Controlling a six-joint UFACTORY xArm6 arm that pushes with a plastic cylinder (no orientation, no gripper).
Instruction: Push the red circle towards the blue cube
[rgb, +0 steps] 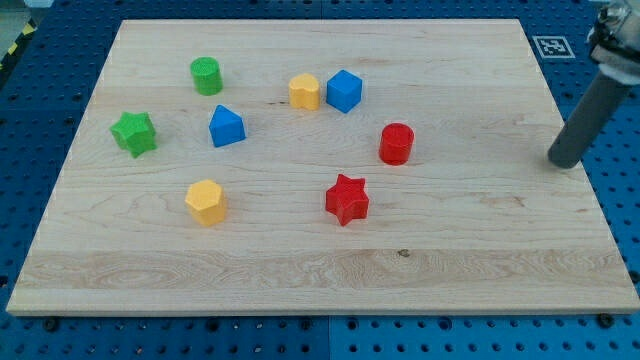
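**Eight blocks on the bench, rod standing off at the view's right**

Starting at the view's left, a green star (133, 133) sits near the edge of the wooden bench (320, 270), with a green cylinder (207, 76) above and to its right. Next comes a yellow block (206, 202), roughly hexagonal as far as I can tell from here, low on the board, and a blue block with a peaked top (227, 126) above it. Toward the middle, a second yellow block (304, 91) sits just beside the blue cube (344, 90), nearly touching it. Below those lies a red star (347, 199). The red circle (396, 143) stands apart from the cube, down and to its right. Well off to the right, near the bench's edge, my tip (560, 161) rests clear of every block; the tool is a plain dark rod with nothing to open or close, and it holds nothing.
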